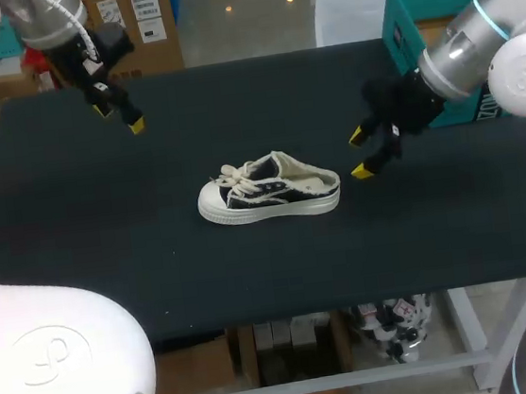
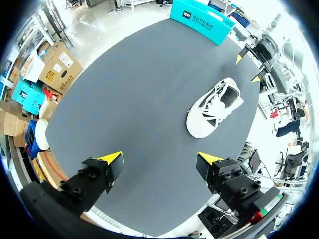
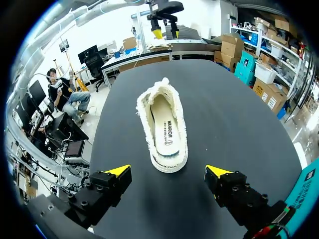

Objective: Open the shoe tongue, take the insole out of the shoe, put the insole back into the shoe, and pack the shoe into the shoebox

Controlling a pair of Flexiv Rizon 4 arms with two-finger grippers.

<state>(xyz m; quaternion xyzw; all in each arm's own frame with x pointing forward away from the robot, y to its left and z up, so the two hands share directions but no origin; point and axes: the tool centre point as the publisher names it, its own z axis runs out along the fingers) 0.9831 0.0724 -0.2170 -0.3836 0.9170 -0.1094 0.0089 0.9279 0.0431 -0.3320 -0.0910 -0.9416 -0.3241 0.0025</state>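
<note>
Head view: the shoe stands upright on its sole near the middle of the black table, toe toward my left side and open heel toward my right. The right end effector hangs just beside the heel without touching it, its 2 yellow-tipped fingers spread wide with nothing between them. The left end effector is well apart from the shoe, over the table's far left part, also spread wide and holding nothing. The teal shoebox sits at the table's far right edge.

Left wrist view: the left end effector is wide apart above bare table. The shoe lies well ahead of it, laces up, with the right end effector just past its heel and the shoebox at the far edge.

Right wrist view: the right end effector is wide, and the shoe lies just ahead of it, heel nearest. The insole lies flat inside the shoe. The left end effector hangs far beyond the toe.
</note>
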